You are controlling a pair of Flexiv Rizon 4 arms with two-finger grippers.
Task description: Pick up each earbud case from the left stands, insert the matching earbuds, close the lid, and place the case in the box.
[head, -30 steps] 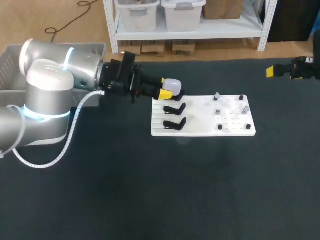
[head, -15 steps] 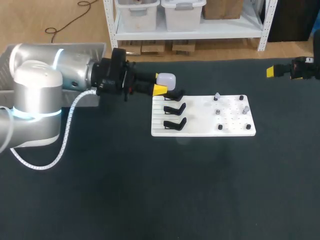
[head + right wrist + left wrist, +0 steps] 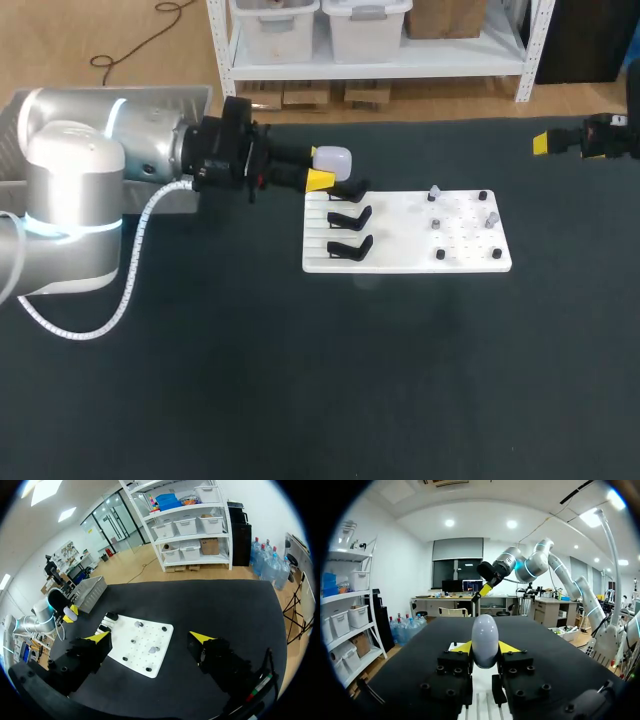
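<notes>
My left gripper (image 3: 322, 171) is shut on a pale lavender earbud case (image 3: 333, 160), held just above and left of the rearmost black stand (image 3: 352, 187). In the left wrist view the case (image 3: 485, 640) stands upright between the yellow fingertips (image 3: 461, 647) of the left gripper (image 3: 485, 649). Two more black stands (image 3: 349, 216) (image 3: 349, 246) line the left side of the white board (image 3: 400, 255). Small earbud pieces (image 3: 436, 192) sit on its right part. My right gripper (image 3: 545, 142) hangs open at the table's far right; the right wrist view shows the board between the gripper's fingers.
A grey box (image 3: 25, 125) stands at the table's back left, behind my left arm; the box (image 3: 90, 587) also shows in the right wrist view. The dark tabletop (image 3: 330, 380) spreads in front of the board.
My left gripper lifted the case off the rearmost stand and drew it back to the left, then kept still. The right arm has not moved.
</notes>
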